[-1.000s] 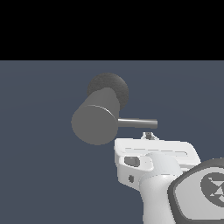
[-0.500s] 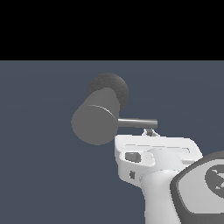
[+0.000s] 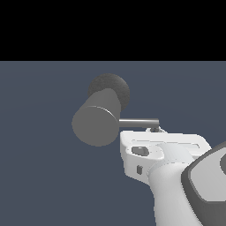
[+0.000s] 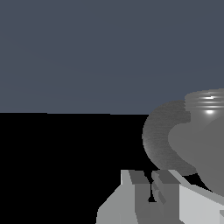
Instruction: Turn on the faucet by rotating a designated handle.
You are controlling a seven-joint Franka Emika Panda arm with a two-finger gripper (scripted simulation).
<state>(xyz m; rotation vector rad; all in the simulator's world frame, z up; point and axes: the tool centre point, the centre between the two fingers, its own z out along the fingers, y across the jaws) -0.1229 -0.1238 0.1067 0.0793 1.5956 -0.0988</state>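
On the exterior view's left half I saw the faucet (image 3: 97,123): a thick short grey cylinder, flat round end facing the camera, its back joined to a darker rough round base (image 3: 115,86) sitting higher and further back; both stood out against a plain blue-grey floor (image 3: 39,176). Moving right, the handle (image 3: 139,122) stuck out sideways from the cylinder, thin, straight, roughly level, free end toward the exterior view's right. Just under that free end I had the gripper (image 3: 155,129); only a small dark finger stub showed above the white hand body (image 3: 163,148); it sat right at the rod, but I couldn't confirm contact from that angle. Further right, the arm's white and dark-grey link (image 3: 205,185) filled the lower corner.

In the wrist view the two fingers (image 4: 139,188) sat side by side, pressed close together with only a thin slit between them and nothing pinched there; past them the rough round base (image 4: 157,135) and the shiny cylinder body (image 4: 209,109) showed close up; I couldn't pick out the handle in that view.
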